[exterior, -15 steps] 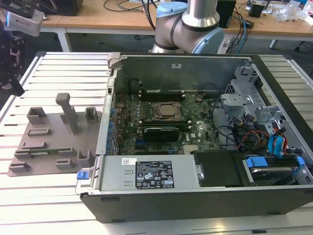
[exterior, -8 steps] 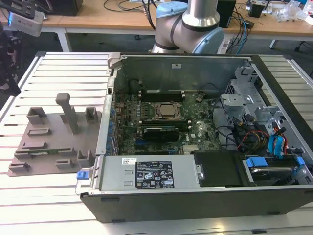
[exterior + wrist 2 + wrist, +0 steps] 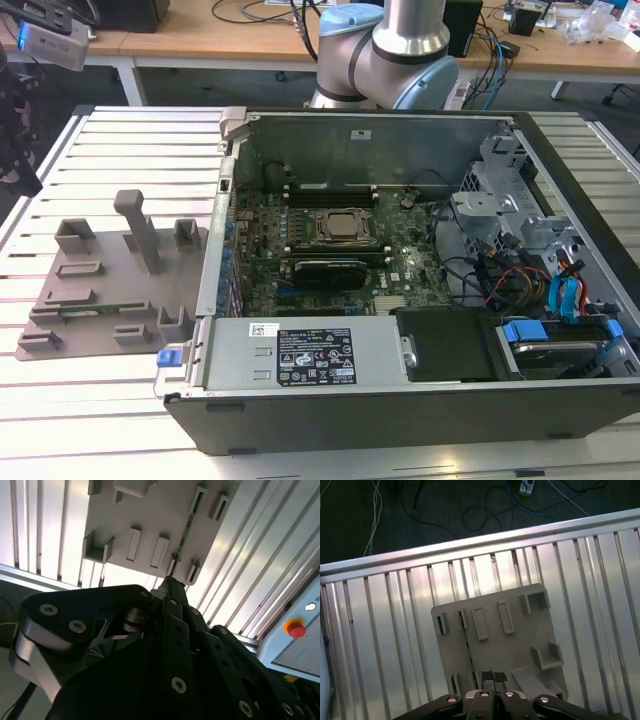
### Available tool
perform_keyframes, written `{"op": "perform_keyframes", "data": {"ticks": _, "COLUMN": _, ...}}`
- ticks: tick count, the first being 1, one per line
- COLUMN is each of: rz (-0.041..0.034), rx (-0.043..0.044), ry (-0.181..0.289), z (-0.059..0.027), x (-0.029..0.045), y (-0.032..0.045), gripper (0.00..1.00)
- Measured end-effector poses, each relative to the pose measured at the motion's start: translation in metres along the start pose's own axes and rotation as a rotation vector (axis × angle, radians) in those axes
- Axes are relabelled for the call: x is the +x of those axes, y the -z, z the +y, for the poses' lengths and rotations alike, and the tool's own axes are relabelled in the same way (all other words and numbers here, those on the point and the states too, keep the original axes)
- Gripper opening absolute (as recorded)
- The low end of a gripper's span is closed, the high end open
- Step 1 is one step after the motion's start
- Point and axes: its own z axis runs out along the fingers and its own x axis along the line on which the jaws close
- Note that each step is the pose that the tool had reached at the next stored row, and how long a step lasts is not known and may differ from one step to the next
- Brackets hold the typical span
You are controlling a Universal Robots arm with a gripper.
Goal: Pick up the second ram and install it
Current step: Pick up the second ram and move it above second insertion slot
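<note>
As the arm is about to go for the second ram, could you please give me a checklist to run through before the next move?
1. Ram seated in the plate: ok.
2. Gripper empty: ok.
3. Fingers open for the grasp: not ok, they look shut.
4. Gripper lined up over the ram: cannot tell; it hangs above the plate, apart from the ram.
5. Case open, board exposed: ok.
</note>
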Motion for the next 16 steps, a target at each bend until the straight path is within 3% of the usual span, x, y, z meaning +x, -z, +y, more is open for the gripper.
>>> {"op": "perform_keyframes", "data": {"ticks": 6, "rz": 0.0030, "rx": 0.0000, "ry": 0.063, "z": 0.0000, "x": 0.0000, "y": -0.0001, "gripper": 0.10}}
{"op": "perform_keyframes", "data": {"ticks": 15, "rz": 0.0036, "rx": 0.0000, "ry": 0.072, "z": 0.0000, "x": 0.0000, "y": 0.0000, "gripper": 0.11}}
{"op": "perform_keyframes", "data": {"ticks": 16, "rz": 0.0035, "rx": 0.0000, "ry": 0.072, "z": 0.0000, "x": 0.0000, "y": 0.0000, "gripper": 0.23}}
